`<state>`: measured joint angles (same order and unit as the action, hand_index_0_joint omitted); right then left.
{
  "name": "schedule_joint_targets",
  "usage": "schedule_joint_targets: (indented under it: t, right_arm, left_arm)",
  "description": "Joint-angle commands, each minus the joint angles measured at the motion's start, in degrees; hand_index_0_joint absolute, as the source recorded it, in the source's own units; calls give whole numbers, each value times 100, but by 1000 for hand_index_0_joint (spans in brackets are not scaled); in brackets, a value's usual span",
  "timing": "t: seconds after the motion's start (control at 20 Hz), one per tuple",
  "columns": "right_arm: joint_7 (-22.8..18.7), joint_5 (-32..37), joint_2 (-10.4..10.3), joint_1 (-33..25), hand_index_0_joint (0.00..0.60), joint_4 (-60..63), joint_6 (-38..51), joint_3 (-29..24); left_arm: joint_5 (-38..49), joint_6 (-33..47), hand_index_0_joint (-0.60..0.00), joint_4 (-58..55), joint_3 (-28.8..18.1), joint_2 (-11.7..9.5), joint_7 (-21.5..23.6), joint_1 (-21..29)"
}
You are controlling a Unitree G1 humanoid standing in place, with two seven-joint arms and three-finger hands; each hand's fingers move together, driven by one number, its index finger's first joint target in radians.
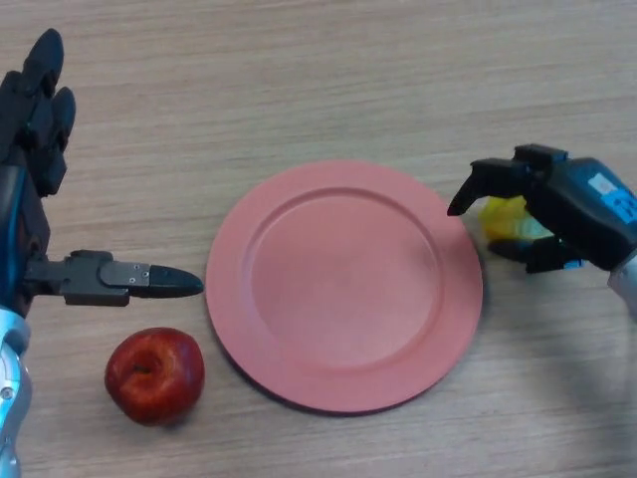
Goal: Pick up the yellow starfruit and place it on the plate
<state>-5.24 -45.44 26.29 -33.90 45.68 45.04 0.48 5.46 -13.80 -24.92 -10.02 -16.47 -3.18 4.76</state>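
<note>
Yellow and waxy-looking, the small ridged starfruit (505, 215) sits just off the right rim of the round salmon-pink plate (344, 284), mostly hidden inside the robot's black right hand (557, 204), whose fingers and thumb curl round it from above and below. Only a patch of the fruit shows between them, so I cannot tell whether it is lifted clear of the pale wood-grain table (328, 80) or resting on it. By its look it is probably a light, stiff piece, likely plastic or a firm fruit, with a smooth skin that could slip under hard fingertips; its ribs should give better purchase than a flat face, so a hold across the middle, with the thumb set in a groove between ridges, seems the safest. Squeezing hard is hardly needed for something this light, and a loose pinch near one end could let it twist. The plate lies bare and close, its rim low, so little stands between the fruit and its target; the rim nearest the hand is the one thing to clear. A shiny red apple (155, 374) rests near the plate's lower left edge, well apart from the starfruit. The black left hand (60, 269) hovers at the left with straight fingers, holding nothing, its thumb pointing towards the plate above the apple.
</note>
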Motion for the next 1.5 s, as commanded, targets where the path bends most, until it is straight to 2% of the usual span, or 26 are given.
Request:
schedule_joint_targets:
  t: [0.05,0.25,0.35,0.4,0.55,0.7,0.8,0.9,0.95,1.05,1.1,1.15,1.2,1.25,1.3,1.35,1.5]
  right_arm:
    - [-512,300,327,-198,600,-526,51,-426]
    - [234,1075,62,127,600,-1700,-574,-565]
    - [416,1097,-85,340,600,-2383,-945,-512]
    - [758,1412,-284,513,600,-2823,-1235,-446]
    - [739,1321,-639,660,600,-3271,-1464,-208]
    - [1295,1636,-1174,1026,600,-3714,-2049,222]
    - [1307,1604,-1427,1078,600,-3627,-2073,440]
    - [1059,1356,-1515,1092,600,-3470,-2039,659]
    - [954,963,-1510,1093,600,-3377,-1935,706]
    - [1261,1981,-1526,1378,600,-3855,-3035,1152]
    - [1324,2313,-1531,1468,550,-4082,-3457,1283]
    - [1335,2351,-1532,1486,449,-4136,-3536,1306]
    - [1377,2481,-1534,1528,300,-4300,-3745,1350]
    - [1437,2638,-1536,1571,199,-4488,-3963,1381]
    - [1558,3143,-1539,1655,50,-5000,-4539,1436]
    - [1614,3442,-1540,1688,0,-5284,-4879,1463]
    - [1623,4024,-1541,1660,0,-5761,-5521,1425]
  left_arm:
    - [49,792,0,-415,-392,-167,15,131]
    - [38,766,0,-453,-360,-125,39,71]
    - [35,749,0,-484,-337,-111,42,62]
    - [17,707,0,-505,-311,-115,49,90]
    - [134,489,0,-710,-273,-102,35,123]
    - [244,304,0,-891,-320,-127,-39,147]
    - [354,290,0,-967,-372,-110,-7,131]
    - [289,505,0,-902,-410,-116,20,93]
    - [278,583,0,-879,-452,-125,33,91]
    - [234,701,0,-845,-486,-136,68,56]
    - [213,739,0,-840,-484,-133,66,35]
    - [206,752,0,-840,-482,-131,60,26]
    - [191,765,0,-837,-476,-126,43,11]
    - [174,753,0,-840,-461,-123,32,7]
    - [71,680,0,-866,-370,-117,9,23]
    - [21,669,0,-866,-324,-100,-4,32]
    - [-67,744,0,-831,-252,-56,18,28]
